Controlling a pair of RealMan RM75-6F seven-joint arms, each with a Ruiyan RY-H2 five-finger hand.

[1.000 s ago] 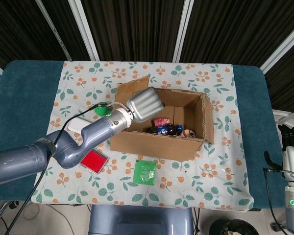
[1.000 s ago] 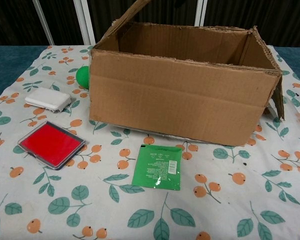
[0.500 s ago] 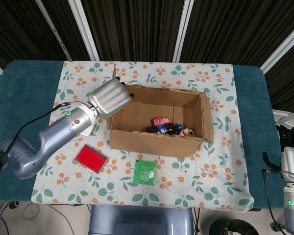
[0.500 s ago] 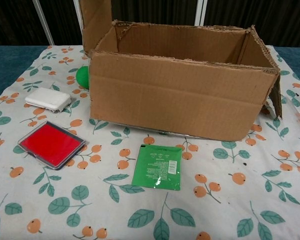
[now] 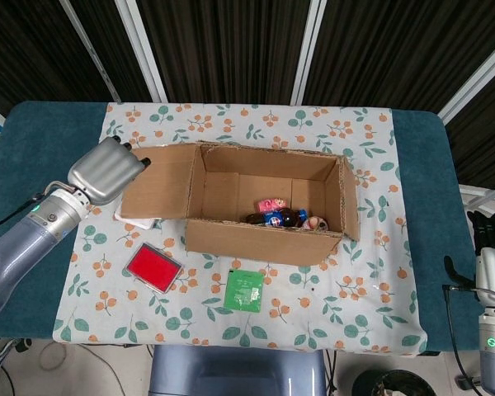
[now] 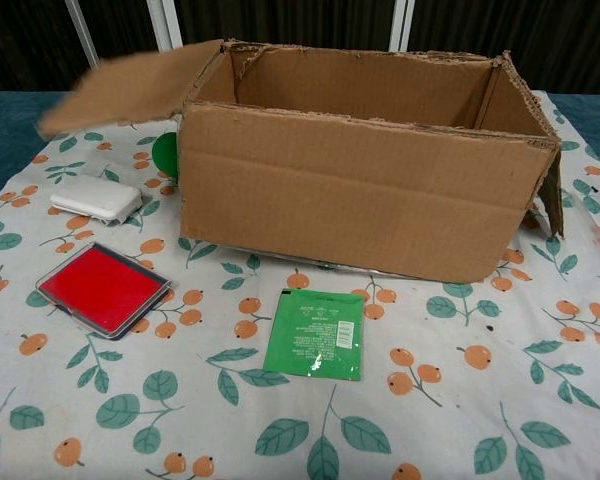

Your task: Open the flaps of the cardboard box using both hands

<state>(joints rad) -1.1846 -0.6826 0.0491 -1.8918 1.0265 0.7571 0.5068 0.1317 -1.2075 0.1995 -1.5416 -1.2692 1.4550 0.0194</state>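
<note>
The cardboard box (image 5: 264, 206) stands mid-table with its top uncovered; small bottles and packets (image 5: 285, 216) lie inside. Its left flap (image 5: 155, 183) is folded outward, roughly level. My left hand (image 5: 107, 169) is at that flap's outer edge, its back towards the camera; I cannot tell whether the fingers hold the cardboard. The right flap (image 5: 351, 198) hangs down the box's right side. My right hand (image 5: 491, 268) stays off the table at the lower right, fingers straight, holding nothing. The chest view shows the box (image 6: 365, 190) and the blurred left flap (image 6: 130, 85), but no hands.
A white case (image 6: 95, 198) lies left of the box, partly under the flap in the head view. A flat red case (image 5: 153, 268) and a green sachet (image 5: 245, 289) lie in front of the box. A green ball (image 6: 164, 155) sits at the box's left wall.
My left hand swung from over the box's left side outward to the left. The left flap went with it, from leaning over the box, through upright, to folded out.
</note>
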